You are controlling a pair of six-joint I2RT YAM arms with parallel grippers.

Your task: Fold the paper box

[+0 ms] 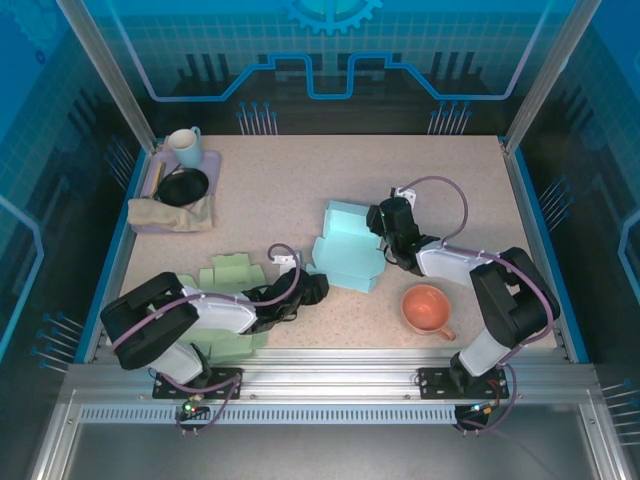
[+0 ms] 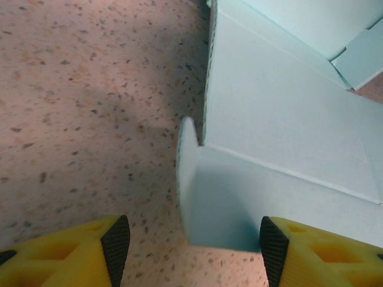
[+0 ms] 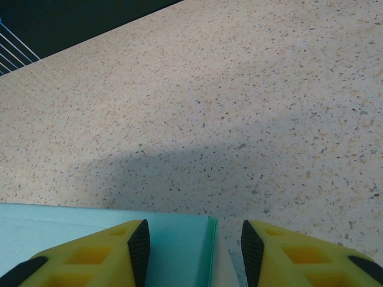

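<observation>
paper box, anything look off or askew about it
The blue paper box sits half-folded, its panels splayed at uneven angles. In the left wrist view a rounded tab stands loose, not tucked in. No tears or crushing visible.

The left arm [image 1: 225,315] and right arm [image 1: 452,263] pair black joint housings with silver-white links; a purple cable [image 1: 445,180] loops along each. Black base plates [image 1: 197,381] sit at six o'clock in the top view. Yellow fingers [image 2: 63,256] show triangular hollows and black pads [image 2: 116,245].

Bright, even light casts soft shadows across the table [image 3: 239,72].
</observation>
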